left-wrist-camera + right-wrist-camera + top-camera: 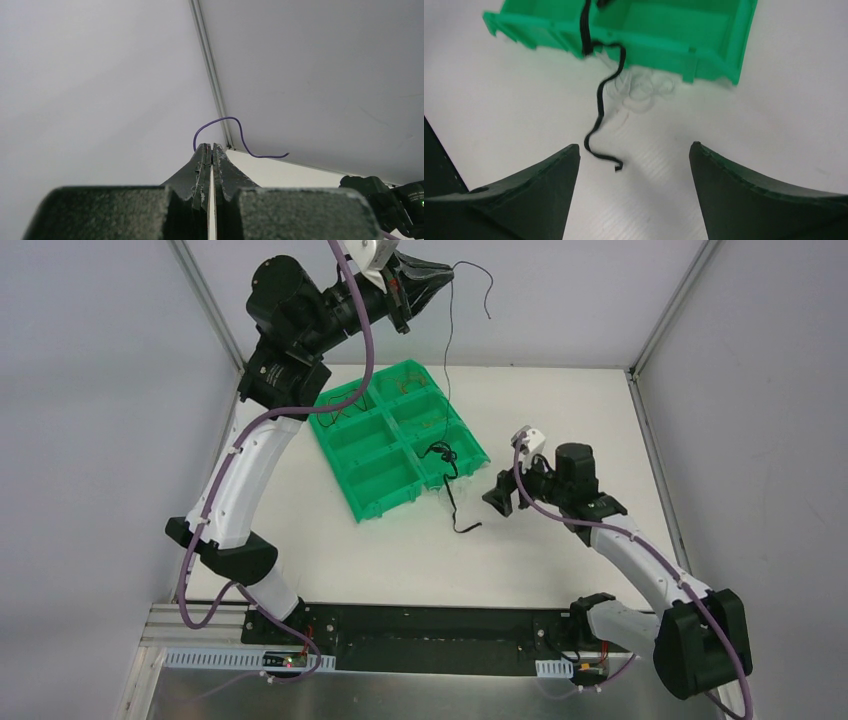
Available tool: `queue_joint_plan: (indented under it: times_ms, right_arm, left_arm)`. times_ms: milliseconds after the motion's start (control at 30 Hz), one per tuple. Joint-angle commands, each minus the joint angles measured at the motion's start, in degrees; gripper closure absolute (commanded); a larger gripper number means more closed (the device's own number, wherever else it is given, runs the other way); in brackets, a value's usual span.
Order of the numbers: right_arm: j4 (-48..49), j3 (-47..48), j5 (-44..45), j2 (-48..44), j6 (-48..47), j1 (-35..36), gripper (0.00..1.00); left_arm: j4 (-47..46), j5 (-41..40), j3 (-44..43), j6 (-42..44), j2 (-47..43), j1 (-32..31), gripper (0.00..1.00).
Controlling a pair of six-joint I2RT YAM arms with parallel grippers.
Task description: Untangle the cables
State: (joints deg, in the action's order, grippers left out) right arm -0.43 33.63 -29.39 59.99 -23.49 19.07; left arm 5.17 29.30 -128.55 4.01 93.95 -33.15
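A thin dark cable (447, 340) hangs from the left gripper (448, 278), which is pinched shut on it high above the green tray (340, 455). A black cable (447, 456) spills over the tray wall onto the table (400, 550). The right gripper (497, 496) is wide open, holding nothing, near that cable's loose end.

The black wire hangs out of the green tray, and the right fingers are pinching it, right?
No. The black wire does hang out of the green tray, but the right fingers are open, not touching it. The right wrist view shows this.
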Motion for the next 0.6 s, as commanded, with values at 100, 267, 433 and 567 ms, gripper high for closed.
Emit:
queue_joint_plan:
  times_ms: [100, 267, 433, 567]
  right_arm:
    - [15.3, 12.2, -2.0, 9.6, 10.0, 3.9, 0.16]
    - [18.6, 12.7, -3.9, 14.4, 10.8, 8.8, 0.19]
    - [22.3, 10.3, 1.6, 19.3, 8.8, 10.2, 0.54]
    - [24.4, 9.6, 3.5, 21.8, 6.5, 9.5, 1.00]
  left_arm:
    - [-4.1, 0.4, -3.5, -1.7, 0.1, 0.4, 1.00]
    - [-4.3, 0.5, -7.2, -2.6, 2.2, 0.4, 1.00]
    - [-4.1, -2.0, -10.5, -2.5, 3.3, 0.4, 1.00]
    - [-4.2, -4.0, -12.8, -1.3, 3.9, 0.3, 1.00]
